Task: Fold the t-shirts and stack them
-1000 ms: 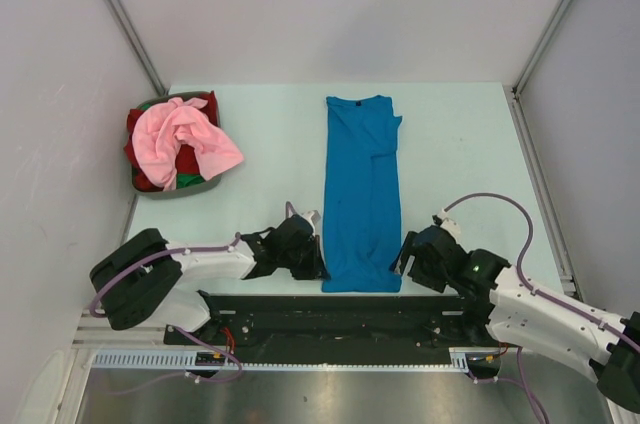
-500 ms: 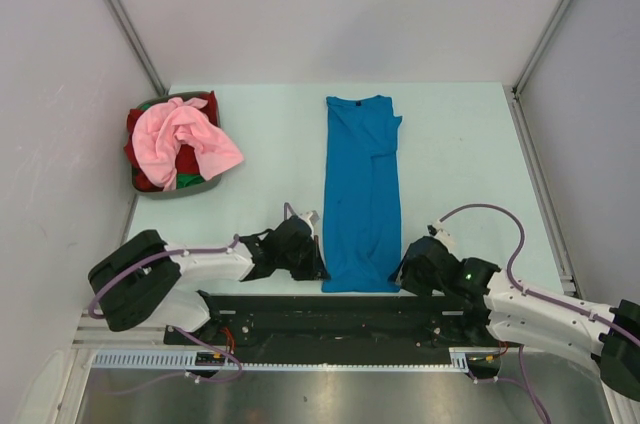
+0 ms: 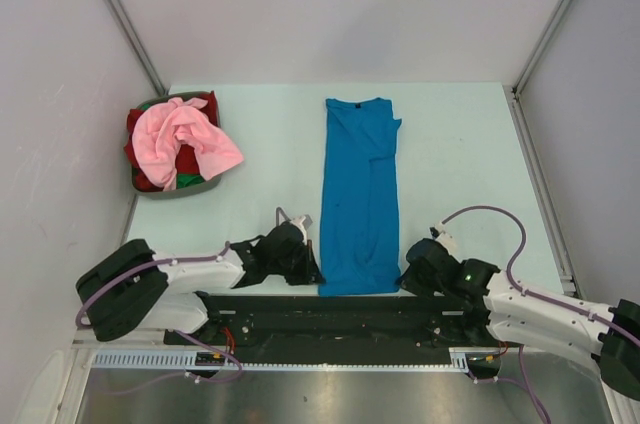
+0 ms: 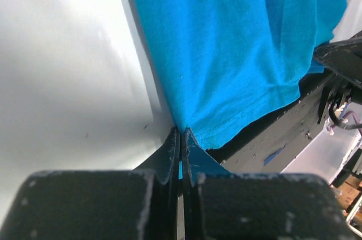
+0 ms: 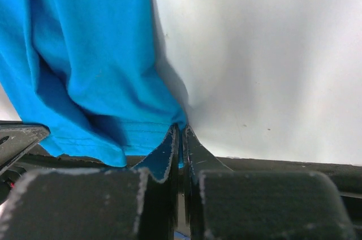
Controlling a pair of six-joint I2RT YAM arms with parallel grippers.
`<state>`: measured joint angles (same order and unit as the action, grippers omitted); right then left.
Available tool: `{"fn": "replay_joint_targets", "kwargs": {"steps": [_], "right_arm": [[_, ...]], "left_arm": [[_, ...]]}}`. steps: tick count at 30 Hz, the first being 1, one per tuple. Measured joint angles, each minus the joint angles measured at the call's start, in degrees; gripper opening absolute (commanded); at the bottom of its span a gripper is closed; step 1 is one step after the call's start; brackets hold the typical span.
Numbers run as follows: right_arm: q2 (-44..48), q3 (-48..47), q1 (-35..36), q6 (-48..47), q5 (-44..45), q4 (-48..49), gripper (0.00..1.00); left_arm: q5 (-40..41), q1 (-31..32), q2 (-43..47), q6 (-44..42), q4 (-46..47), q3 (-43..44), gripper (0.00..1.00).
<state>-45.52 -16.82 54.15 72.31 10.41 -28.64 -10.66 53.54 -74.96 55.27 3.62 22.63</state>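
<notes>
Folding step: near-hem pick just secured on both corners; lifting the hem toward the collar is judged next.
pale green table [image 3: 470,164]: unchanged.
bright blue cloth t-shirt [image 3: 360,194]: flat mid-table as a long narrow strip, collar far; near hem dragged slightly nearer the table edge than a second ago.
dark grey basket [image 3: 185,190]: far left, unmoved; holds crumpled light pink t-shirt [image 3: 185,139] over red t-shirt [image 3: 135,152].
left gripper [image 4: 181,132]: slid nearer, fingers pressed together, pinching left hem corner.
right gripper [image 5: 182,129]: moved from beside the cloth onto right hem corner, pinching it.
</notes>
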Motion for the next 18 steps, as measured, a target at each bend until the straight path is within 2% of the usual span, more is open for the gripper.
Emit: {"fn": "replay_joint_targets", "kwargs": {"steps": [9,18], "right_arm": [[7.69,0.0,1.09,1.18,1.18,-6.23,0.0],[2.21,-2.78,4.79,1.18,2.91,-6.19,0.0]], "left_arm": [[0.96,0.15,10.88,2.08,-2.43,-6.54,0.0],[1.49,0.24,10.91,1.86,-4.7,-4.83,0.0]]}}
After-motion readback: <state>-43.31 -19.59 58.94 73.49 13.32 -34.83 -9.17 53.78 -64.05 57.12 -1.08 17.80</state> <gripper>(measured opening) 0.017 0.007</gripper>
